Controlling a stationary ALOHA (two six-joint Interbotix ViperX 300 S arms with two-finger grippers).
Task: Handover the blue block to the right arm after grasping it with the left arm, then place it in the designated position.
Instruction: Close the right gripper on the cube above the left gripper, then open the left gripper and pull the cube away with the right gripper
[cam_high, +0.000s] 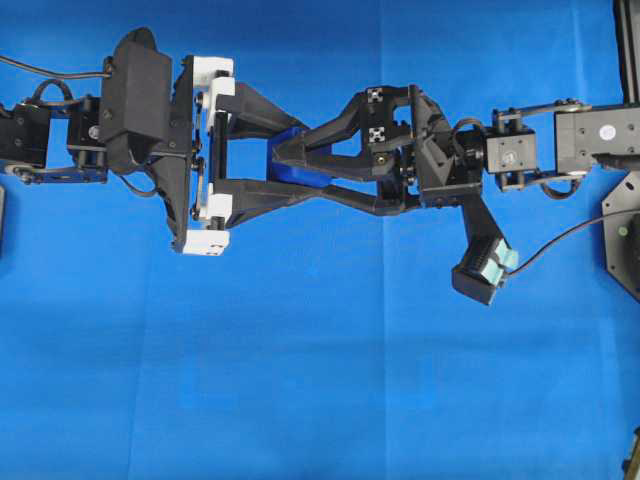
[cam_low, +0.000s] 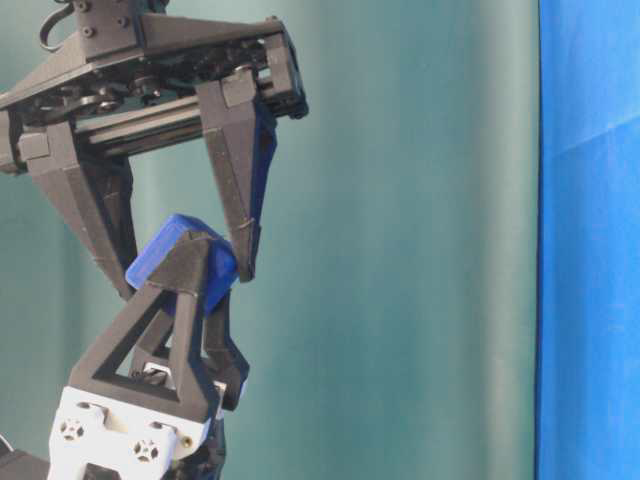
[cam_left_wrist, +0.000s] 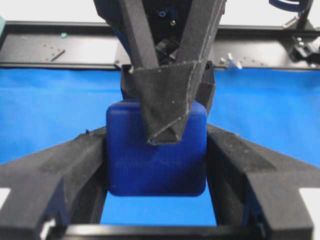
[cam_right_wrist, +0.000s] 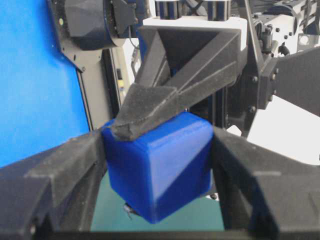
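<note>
1. Blue cloth (cam_high: 320, 380) covers the surface beneath both arms, which meet nose to nose in mid-air near the centre of the overhead view.
2. The blue block (cam_high: 292, 160) is held off the surface, between the two sets of fingers where they interlock.
3. The left gripper (cam_high: 290, 160), the one with white brackets at the base of its fingers, reaches in from the left of the overhead view; its jaws are partly closed, and the left wrist view shows their inner faces pressed against opposite sides of the block (cam_left_wrist: 156, 160).
4. The right gripper (cam_high: 295, 158), all black, comes in from the right, turned roughly a quarter turn from the left one; in the right wrist view its jaws likewise touch the block (cam_right_wrist: 160, 170) on two opposite sides.
5. From table level, the block (cam_low: 165, 255) sits tilted, with the white-bracketed gripper (cam_low: 190, 290) below it and the black gripper (cam_low: 185, 280) above.
</note>
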